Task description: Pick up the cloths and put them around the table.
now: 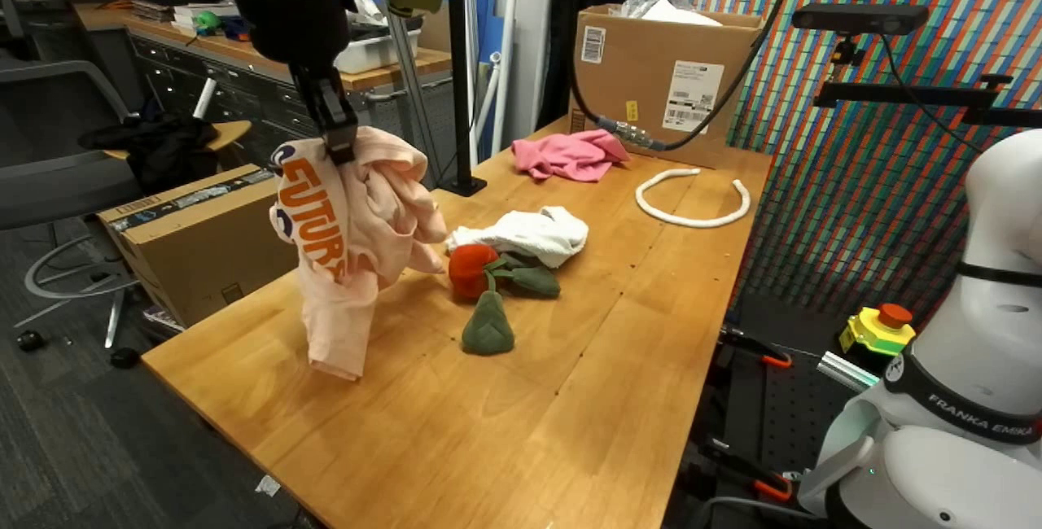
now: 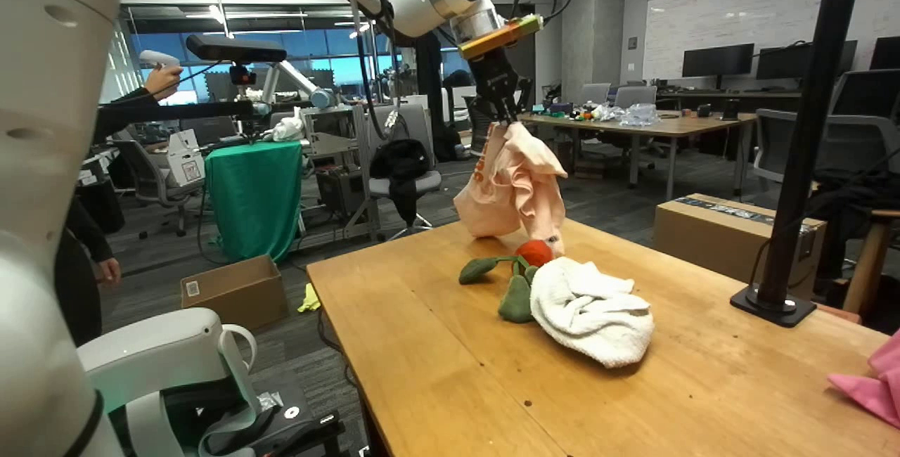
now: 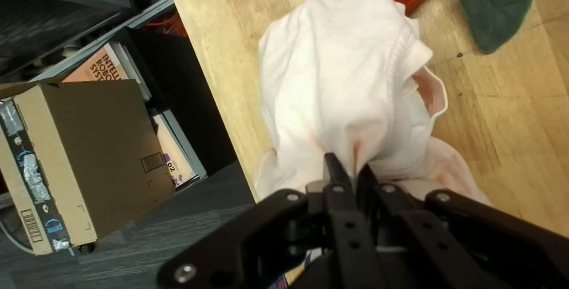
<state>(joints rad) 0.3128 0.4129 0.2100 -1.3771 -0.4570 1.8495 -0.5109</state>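
My gripper is shut on a pale pink cloth with orange lettering. The cloth hangs bunched over the table near one corner; I cannot tell if its lower end touches the wood. In the wrist view the fingertips pinch a fold of the cloth. A white cloth lies crumpled on the table, and it also shows in an exterior view. A bright pink cloth lies farther back, partly cut off in an exterior view.
A red plush thing with green leaves lies between the held cloth and the white cloth. A black pole stands at the table edge. A white curved tube and a cardboard box are at the back. Another box sits beside the table.
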